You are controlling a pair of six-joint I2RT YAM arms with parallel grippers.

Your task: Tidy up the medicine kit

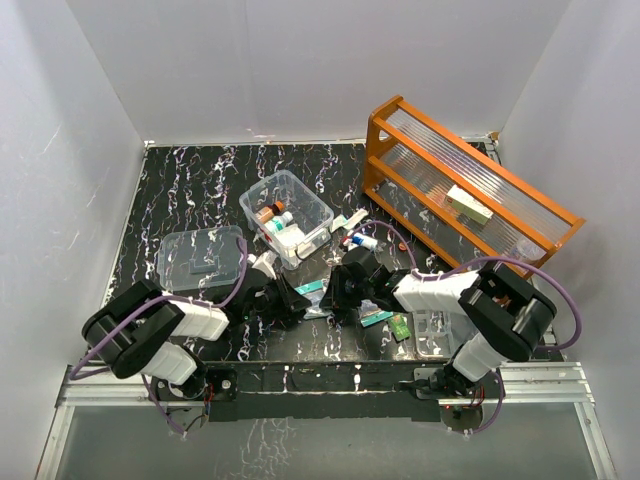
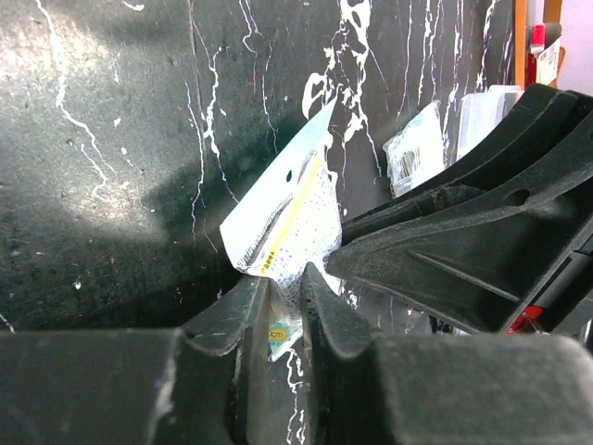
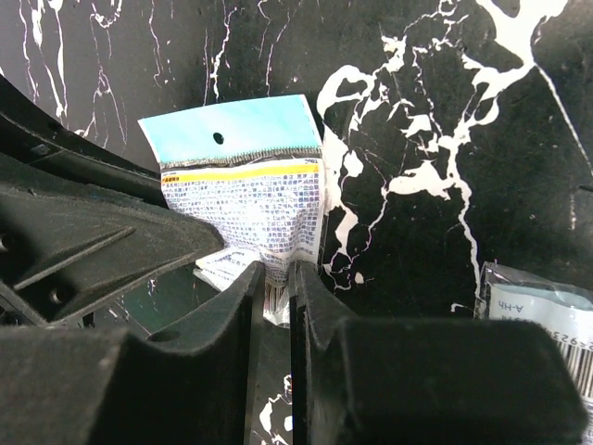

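Top external view: the clear box (image 1: 314,203) of the medicine kit sits open just above the middle of the frame, with small bottles and packs inside it. Its clear lid (image 1: 195,250), black handle up, lies flat to the left of it and a little lower. A clear compartment tray (image 1: 432,330) rests at the lower right, close to the right arm. Below the box, the left gripper (image 1: 297,300) and right gripper (image 1: 337,290) meet nose to nose over the black marbled table (image 1: 190,190), close to the box's near corner. Between them is a flat packet (image 1: 312,288) with a teal edge. In the left wrist view, the left gripper (image 2: 284,297) is clamped on the lower end of the packet (image 2: 283,227), and the other gripper presses in from the right. The right wrist view shows the right gripper (image 3: 275,278) pinched tight on the same packet (image 3: 246,185), whose blue top strip has a punched hole. A second packet (image 3: 547,315) lies at the lower right of that frame. The orange rack (image 1: 470,190) stands at the upper right.
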